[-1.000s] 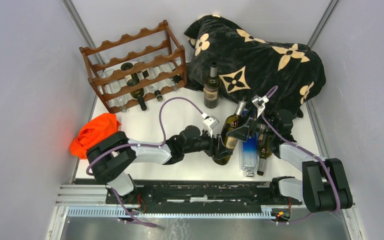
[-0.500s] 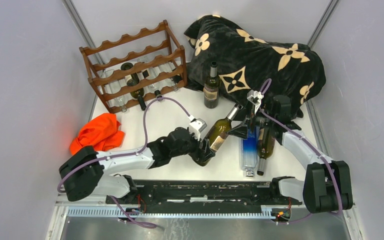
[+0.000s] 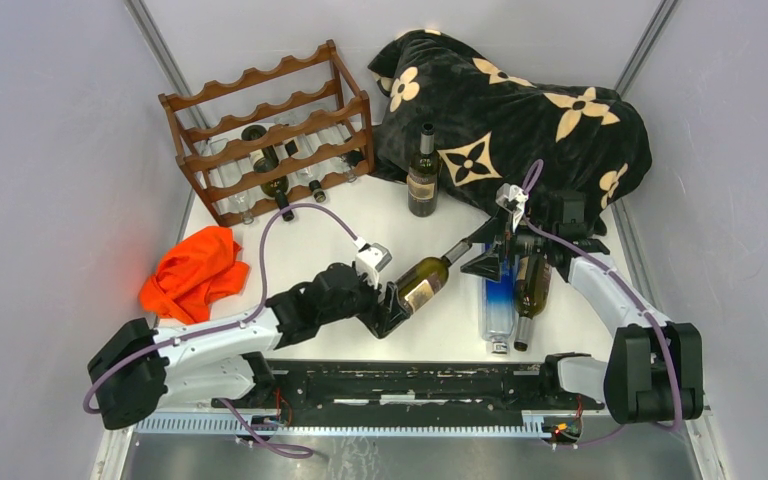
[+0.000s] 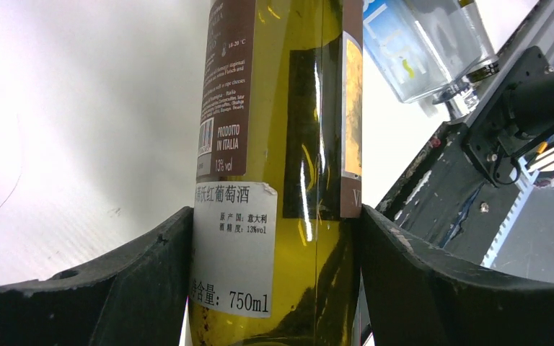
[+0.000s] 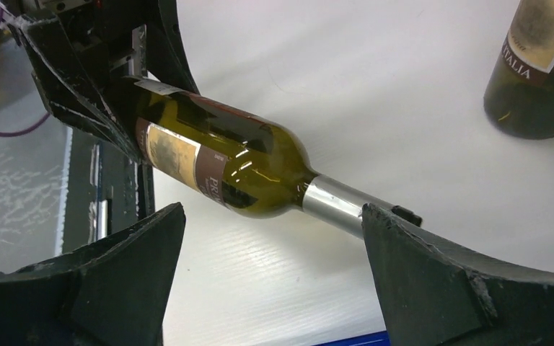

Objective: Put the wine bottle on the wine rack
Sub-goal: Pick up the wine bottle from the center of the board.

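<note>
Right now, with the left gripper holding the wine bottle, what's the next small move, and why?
Probably back the right gripper off: its jaws stand open astride the neck of the wine bottle, while the left gripper alone clamps its body.

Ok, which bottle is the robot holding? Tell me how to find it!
Find the big black flowery blanket at the back, then look toward the near edge of the white table. The held bottle is greenish with a brown label, and unlike its neighbours, the left tool grips its bottom end.
</note>
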`<state>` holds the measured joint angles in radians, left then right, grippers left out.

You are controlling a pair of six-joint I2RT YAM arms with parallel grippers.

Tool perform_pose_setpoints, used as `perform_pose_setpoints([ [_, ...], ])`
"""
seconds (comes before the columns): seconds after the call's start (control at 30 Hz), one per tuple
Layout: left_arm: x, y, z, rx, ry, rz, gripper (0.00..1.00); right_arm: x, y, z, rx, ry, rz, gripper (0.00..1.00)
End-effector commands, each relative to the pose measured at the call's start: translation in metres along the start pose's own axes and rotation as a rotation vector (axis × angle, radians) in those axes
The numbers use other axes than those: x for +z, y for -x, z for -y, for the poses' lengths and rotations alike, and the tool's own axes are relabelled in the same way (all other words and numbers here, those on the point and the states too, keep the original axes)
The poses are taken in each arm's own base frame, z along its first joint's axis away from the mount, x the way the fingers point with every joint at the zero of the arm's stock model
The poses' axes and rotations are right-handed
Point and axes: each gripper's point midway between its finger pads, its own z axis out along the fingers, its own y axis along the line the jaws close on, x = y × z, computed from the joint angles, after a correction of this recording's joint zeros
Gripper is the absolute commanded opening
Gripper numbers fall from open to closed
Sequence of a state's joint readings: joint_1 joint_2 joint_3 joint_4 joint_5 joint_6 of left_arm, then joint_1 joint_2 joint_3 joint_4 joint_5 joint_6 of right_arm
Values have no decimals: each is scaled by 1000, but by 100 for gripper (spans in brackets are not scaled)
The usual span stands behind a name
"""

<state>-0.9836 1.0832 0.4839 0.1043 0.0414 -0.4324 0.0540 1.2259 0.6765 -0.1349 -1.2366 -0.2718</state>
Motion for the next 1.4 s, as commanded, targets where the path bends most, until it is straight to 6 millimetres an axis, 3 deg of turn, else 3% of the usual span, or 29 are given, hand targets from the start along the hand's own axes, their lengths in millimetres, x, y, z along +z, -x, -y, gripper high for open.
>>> perform_pose_setpoints([
  [0.0,-10,42,9,-4,-11,134,2,-5,13,2,-130,4,-14,98],
  [0.27,-21,48,-5,5,78,126,2,-11,1,-4,-330,62,-94,98],
  [0.47,-25,52,2,55,59,67,2,-17,-16,-43,-692,268,-106,98],
  [0.6,-27,52,7,87,36,32,2,-15,-12,-52,-900,317,-100,98],
  [0.73,-30,53,11,113,21,13,2,-10,-3,-45,-1008,310,-147,98],
  [0.93,-34,57,9,130,26,-4,2,13,7,-30,-1136,242,-240,98],
  [1.2,-32,57,8,105,-1,-40,2,47,26,-44,-1253,225,-252,98],
  [1.37,-26,62,17,67,-66,-55,2,75,9,-61,-1274,248,-271,98],
])
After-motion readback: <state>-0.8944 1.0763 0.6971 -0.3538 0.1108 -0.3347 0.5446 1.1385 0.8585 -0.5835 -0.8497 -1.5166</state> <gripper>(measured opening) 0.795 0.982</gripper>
